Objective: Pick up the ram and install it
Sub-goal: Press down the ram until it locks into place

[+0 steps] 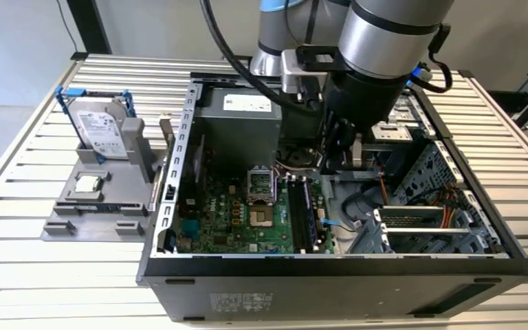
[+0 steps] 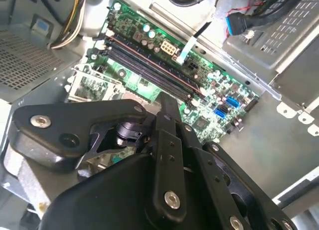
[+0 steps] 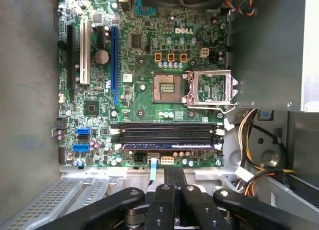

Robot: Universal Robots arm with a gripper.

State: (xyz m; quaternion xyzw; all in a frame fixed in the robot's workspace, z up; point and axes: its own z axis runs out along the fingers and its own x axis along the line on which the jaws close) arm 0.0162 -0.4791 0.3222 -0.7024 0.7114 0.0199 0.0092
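Now | ram (image 3: 168, 145) lengthwise in slots (image 3: 168, 130) (outermost one) | gripper (image 3: 175, 171) clenched, empty

The ram (image 3: 169, 145) is a thin, dark stick with a bluish edge, seated flat along the last of the black motherboard slots, beside the board's edge; in the exterior view it (image 1: 313, 210) stands upright on edge in the slot

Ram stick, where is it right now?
In the first wrist view the ram sits in the motherboard slot nearest the gripper, beside the other black slots.
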